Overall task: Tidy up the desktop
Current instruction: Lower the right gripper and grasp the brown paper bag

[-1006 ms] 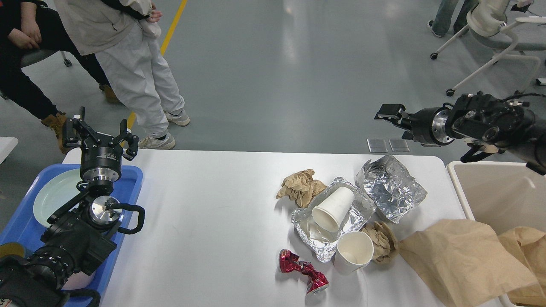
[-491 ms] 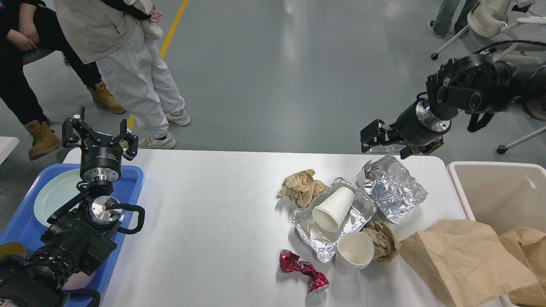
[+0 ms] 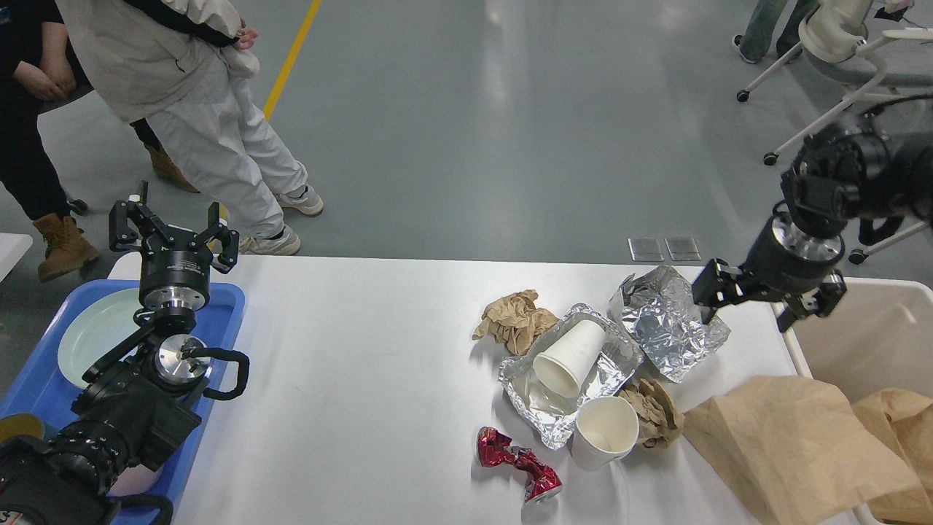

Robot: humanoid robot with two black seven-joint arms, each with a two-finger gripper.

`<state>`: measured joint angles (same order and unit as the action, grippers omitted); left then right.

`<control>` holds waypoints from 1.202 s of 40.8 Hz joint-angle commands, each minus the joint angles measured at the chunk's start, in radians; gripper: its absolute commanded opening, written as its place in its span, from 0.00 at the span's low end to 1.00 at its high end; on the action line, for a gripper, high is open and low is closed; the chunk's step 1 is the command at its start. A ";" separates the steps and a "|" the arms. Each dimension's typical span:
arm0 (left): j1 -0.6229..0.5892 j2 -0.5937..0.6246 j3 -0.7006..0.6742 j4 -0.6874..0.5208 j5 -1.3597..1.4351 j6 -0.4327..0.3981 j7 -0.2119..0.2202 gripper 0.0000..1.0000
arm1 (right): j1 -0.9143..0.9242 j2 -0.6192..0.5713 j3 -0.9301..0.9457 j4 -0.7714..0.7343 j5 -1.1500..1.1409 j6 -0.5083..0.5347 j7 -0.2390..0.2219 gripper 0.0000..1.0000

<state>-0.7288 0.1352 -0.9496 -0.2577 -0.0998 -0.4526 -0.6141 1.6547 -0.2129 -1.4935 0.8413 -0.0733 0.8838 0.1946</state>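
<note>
Positioning of the right gripper (image 3: 771, 300) decides the coming move: it is held above the far right part of the desktop (image 3: 350, 379), fingers spread and empty, just beside the right edge of the crumpled foil sheet (image 3: 667, 321). The litter is grouped to the left of and nearer than that gripper. The foil sheet lies closest. Beyond it, toward the near edge, the foil tray (image 3: 565, 379) is found with a tipped paper cup (image 3: 568, 357) lying in it, mouth turned toward the near left. An upright paper cup (image 3: 605, 430), two brown paper wads (image 3: 514, 321) (image 3: 656, 412) and a crushed red can (image 3: 517, 463) surround the tray. The beige bin (image 3: 860, 343) stands just to the right of the gripper, with a brown paper bag (image 3: 794, 437) draped over its left rim.

The left gripper (image 3: 173, 237) is held with fingers spread over the blue tray (image 3: 219, 321), well apart from all litter. The right arm is therefore judged the nearer one, and a short reach to the left and down is judged sufficient for the foil sheet.
</note>
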 commanded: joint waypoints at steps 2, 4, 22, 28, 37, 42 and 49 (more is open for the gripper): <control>0.000 0.000 0.000 0.000 0.000 0.000 0.001 0.96 | -0.090 -0.063 0.006 -0.016 -0.003 -0.006 -0.001 1.00; 0.000 0.000 0.000 0.000 0.000 0.000 0.001 0.96 | -0.107 -0.068 0.006 -0.016 -0.003 -0.006 -0.001 1.00; 0.000 0.000 0.000 0.000 0.000 0.000 -0.001 0.96 | -0.265 -0.126 0.071 -0.064 0.047 -0.213 -0.003 0.99; 0.000 0.000 0.000 0.000 0.000 0.000 0.001 0.96 | -0.289 -0.126 0.075 -0.077 0.046 -0.218 -0.001 1.00; 0.000 0.000 0.000 0.000 0.000 0.000 0.001 0.96 | -0.329 -0.126 0.076 -0.119 0.046 -0.223 -0.003 1.00; 0.000 0.000 0.000 0.000 0.000 0.000 0.001 0.96 | -0.363 -0.118 0.076 -0.157 0.046 -0.232 -0.004 1.00; 0.000 0.000 0.000 0.000 0.000 0.000 0.001 0.96 | -0.395 -0.118 0.078 -0.157 0.046 -0.276 -0.004 0.99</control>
<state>-0.7287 0.1350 -0.9495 -0.2577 -0.0997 -0.4526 -0.6136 1.2870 -0.3327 -1.4166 0.6859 -0.0280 0.6366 0.1905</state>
